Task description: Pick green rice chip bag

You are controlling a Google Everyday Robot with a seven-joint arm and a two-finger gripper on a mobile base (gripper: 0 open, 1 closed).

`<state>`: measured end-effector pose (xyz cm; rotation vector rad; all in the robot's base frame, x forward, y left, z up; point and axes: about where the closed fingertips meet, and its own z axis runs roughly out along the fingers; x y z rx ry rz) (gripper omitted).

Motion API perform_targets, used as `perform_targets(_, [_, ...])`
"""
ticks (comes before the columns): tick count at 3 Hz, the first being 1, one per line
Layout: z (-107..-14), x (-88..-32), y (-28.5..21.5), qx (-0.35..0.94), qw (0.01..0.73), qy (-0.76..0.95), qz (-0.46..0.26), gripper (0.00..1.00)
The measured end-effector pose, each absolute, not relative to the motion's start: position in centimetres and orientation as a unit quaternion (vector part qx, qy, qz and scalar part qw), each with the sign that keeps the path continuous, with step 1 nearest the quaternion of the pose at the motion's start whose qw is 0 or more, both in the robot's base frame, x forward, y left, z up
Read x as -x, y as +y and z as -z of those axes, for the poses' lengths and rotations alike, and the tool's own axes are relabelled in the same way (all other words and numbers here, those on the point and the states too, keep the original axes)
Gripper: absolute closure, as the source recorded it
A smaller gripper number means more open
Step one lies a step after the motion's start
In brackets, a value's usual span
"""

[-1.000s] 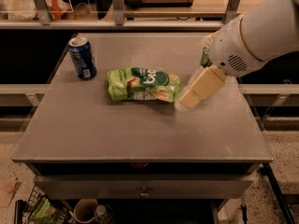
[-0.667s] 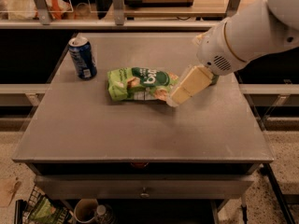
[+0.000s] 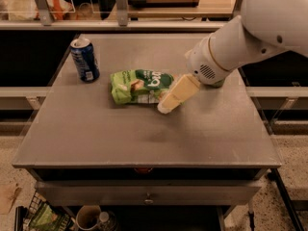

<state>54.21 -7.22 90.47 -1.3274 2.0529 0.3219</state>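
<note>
The green rice chip bag (image 3: 139, 85) lies flat on the grey table (image 3: 144, 134), a little behind its middle. It is crinkled light green with a dark-green oval and white lettering. My gripper (image 3: 166, 106) hangs from the white arm (image 3: 240, 42) that reaches in from the upper right. Its cream-coloured fingers (image 3: 177, 93) slant down to the left and cover the bag's right end. The fingertips sit at the bag's lower right corner, well above the table top.
A blue soda can (image 3: 84, 58) stands upright at the table's back left, apart from the bag. A rail and shelving run behind the table. Below the front edge are a drawer (image 3: 147, 194) and a wire basket (image 3: 43, 218) with items.
The arm and gripper have moved left, from beside the bag's right end to over it. The bag and the can have not moved.
</note>
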Motion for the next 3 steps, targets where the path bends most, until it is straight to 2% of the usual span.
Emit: perform_targets(3, [-86.7,-56.7,-3.6,0.514,0.339,0.776,-0.133,0.00])
